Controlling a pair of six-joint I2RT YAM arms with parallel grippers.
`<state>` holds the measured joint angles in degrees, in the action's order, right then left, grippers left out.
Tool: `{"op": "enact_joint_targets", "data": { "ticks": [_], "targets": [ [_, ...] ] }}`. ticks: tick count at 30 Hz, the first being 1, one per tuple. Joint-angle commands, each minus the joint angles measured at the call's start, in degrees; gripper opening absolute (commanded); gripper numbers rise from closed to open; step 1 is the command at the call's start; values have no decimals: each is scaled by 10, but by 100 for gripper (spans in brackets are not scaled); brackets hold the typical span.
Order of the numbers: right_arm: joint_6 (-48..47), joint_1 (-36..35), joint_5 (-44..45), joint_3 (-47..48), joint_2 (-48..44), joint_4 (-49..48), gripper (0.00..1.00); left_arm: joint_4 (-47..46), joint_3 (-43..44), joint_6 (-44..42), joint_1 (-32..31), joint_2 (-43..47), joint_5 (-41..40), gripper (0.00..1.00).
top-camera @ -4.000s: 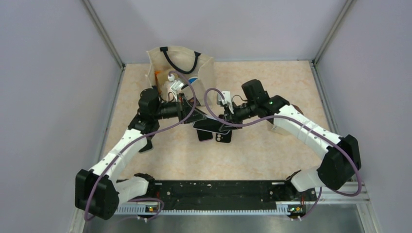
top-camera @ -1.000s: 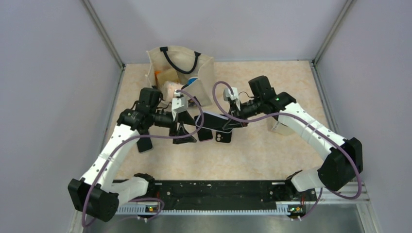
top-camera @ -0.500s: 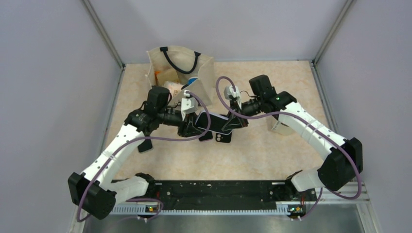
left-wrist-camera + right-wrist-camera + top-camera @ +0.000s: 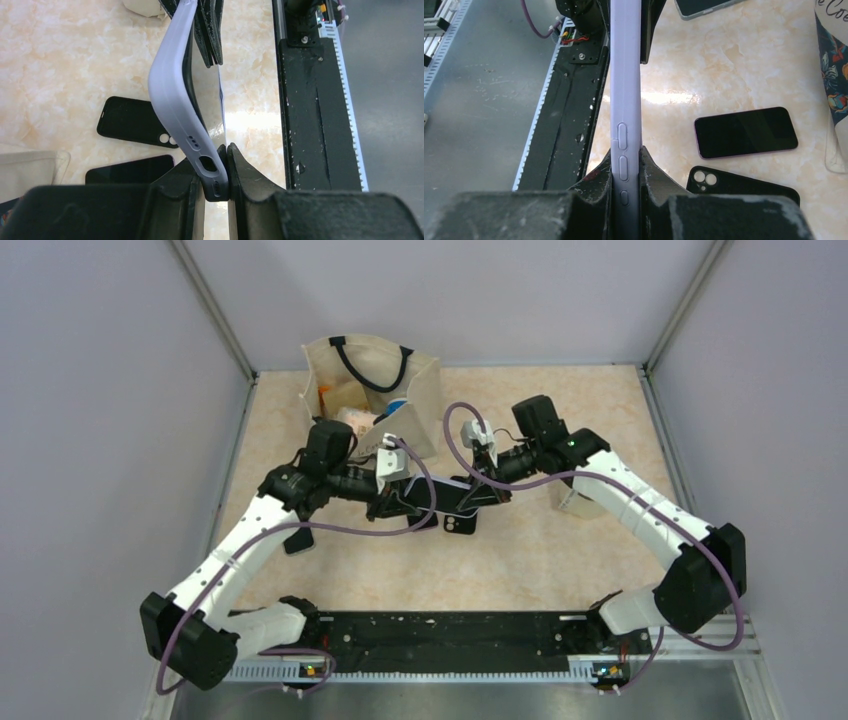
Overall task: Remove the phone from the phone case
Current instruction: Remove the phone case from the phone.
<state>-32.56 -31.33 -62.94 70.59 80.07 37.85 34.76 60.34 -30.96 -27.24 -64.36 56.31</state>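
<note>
A lavender phone case [image 4: 440,496] with the phone in it hangs in the air between both grippers, edge up, above the table. My left gripper [image 4: 408,502] is shut on the case's bottom end [image 4: 216,176], the end with the charging port. The case [image 4: 172,80] bows away to the left there, and a thin straight edge of the phone [image 4: 220,105] shows beside it. My right gripper [image 4: 472,494] is shut on the other end, pinching the side with the buttons [image 4: 625,150].
A black empty case [image 4: 460,524] and a bare dark phone [image 4: 746,131] lie on the table under the held case. Another phone [image 4: 298,538] lies to the left. A cream tote bag [image 4: 370,375] stands behind. A white object [image 4: 575,502] sits at right.
My left arm has turned at the case and shut on its bottom end. The right gripper keeps holding the case almost still.
</note>
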Motion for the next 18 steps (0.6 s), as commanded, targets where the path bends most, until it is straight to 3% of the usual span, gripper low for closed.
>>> {"op": "enact_joint_targets", "data": {
  "ticks": [1, 8, 18],
  "targets": [
    [22, 7, -60, 20, 0, -32, 0, 94, 20, -153, -32, -22, -8, 0],
    [19, 7, -78, 15, 0, -27, 0, 212, 67, -321, -60, -62, -31, 0],
    [16, 6, -98, 8, 0, -23, 0, 204, 91, -381, -110, -80, -115, 0]
  ]
}}
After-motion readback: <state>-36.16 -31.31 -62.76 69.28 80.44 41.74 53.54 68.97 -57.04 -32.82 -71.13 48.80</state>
